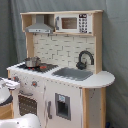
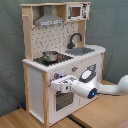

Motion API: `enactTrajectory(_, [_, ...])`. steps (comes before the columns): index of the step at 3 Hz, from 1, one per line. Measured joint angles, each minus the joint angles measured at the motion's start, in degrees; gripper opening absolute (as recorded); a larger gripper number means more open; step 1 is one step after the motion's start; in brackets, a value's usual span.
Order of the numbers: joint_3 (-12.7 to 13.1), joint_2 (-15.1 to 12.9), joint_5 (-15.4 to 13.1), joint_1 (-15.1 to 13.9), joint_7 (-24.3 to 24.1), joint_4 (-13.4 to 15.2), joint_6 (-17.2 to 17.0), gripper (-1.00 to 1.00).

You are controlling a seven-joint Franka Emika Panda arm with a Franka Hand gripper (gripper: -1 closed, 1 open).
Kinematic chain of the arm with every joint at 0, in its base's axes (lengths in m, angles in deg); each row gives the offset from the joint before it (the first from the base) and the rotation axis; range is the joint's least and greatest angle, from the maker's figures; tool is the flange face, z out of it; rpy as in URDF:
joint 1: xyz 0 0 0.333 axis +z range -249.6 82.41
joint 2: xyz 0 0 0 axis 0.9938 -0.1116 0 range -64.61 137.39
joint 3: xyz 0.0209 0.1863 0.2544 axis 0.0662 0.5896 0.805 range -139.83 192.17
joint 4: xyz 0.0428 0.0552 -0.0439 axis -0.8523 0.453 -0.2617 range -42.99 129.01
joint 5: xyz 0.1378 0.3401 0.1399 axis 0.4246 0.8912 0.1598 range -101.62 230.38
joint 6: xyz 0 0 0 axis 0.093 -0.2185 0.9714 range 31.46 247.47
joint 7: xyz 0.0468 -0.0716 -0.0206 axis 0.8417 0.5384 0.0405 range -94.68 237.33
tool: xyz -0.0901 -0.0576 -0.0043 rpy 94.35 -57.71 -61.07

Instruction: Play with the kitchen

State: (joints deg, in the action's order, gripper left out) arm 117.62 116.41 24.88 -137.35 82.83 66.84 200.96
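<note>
The toy kitchen point(image 1: 60, 95) of white panels and light wood fills both exterior views. It has a grey hood point(image 1: 40, 25), a small microwave point(image 1: 72, 22), a black faucet point(image 1: 85, 59) over the sink point(image 1: 75, 74), and a metal pot point(image 1: 32, 62) on the stovetop. In the second exterior view the white arm point(image 2: 102, 90) reaches in from the second exterior view's right. Its gripper point(image 2: 57, 84) sits against the kitchen's front, level with the knobs point(image 2: 75, 69) and just above the windowed oven door point(image 2: 62, 100). In the first exterior view only part of the arm point(image 1: 7, 92) shows at the left edge.
The kitchen stands on a wooden tabletop point(image 2: 100, 112) in front of a grey curtain point(image 2: 112, 30). A rounded white counter end point(image 1: 102, 79) juts out beside the sink. A white part of the robot point(image 1: 22, 121) lies low at the front of the first exterior view.
</note>
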Motion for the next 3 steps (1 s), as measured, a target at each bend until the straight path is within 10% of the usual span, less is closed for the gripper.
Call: enactTrajectory(3, [-2.9, -4.8, 0.0, 10.6, 4.0, 9.2, -1.5, 1.0])
